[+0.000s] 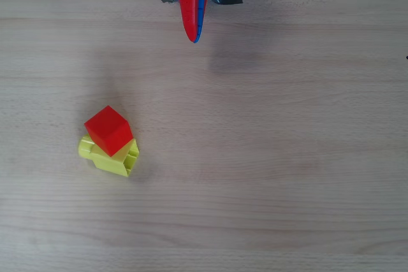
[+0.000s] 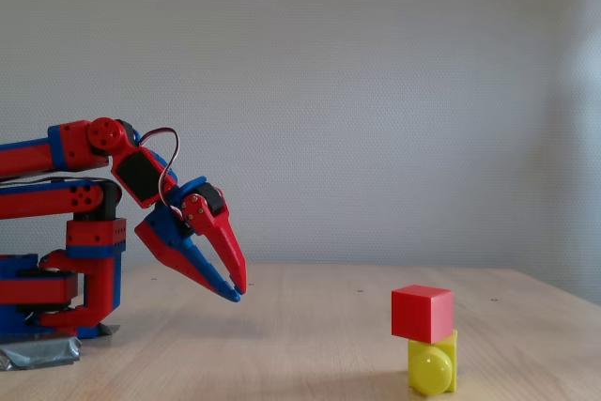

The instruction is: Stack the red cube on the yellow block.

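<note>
Already stacked, judging by layout: red cube (image 1: 108, 130) sits atop yellow block (image 1: 110, 155), overhead view about 8 o'clock on table (image 1: 287, 157), slightly askew. Hand (image 1: 194, 37) at 12 o'clock, well apart, fingers nearly together, holding nothing.

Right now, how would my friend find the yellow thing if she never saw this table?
Start at the wooden table, then look away from the red-and-blue gripper toward the lower left in the overhead view. There a red cube sits on the yellow block. It is the bottom piece, and yellow.
</note>
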`<state>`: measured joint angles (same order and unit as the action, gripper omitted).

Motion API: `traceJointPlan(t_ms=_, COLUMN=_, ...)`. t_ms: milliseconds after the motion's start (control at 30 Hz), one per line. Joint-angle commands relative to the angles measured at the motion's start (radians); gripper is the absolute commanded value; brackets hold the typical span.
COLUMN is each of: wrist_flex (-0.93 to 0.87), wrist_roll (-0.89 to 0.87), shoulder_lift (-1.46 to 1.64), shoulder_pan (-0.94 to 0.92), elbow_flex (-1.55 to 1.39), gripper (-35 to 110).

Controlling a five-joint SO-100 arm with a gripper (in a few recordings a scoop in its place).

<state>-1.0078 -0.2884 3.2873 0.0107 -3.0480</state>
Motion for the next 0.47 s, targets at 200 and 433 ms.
traceJointPlan(t_ms=200, wrist_flex=-0.002, wrist_roll=-0.026, shoulder_lift=0.017, shoulder_pan=-0.008, elbow_flex=0.014, gripper=0)
traceJointPlan(t_ms=433, wrist_flex=-0.002, wrist_roll=-0.038, shoulder_lift=0.017, shoulder_pan=-0.008, elbow_flex=0.012, gripper=0)
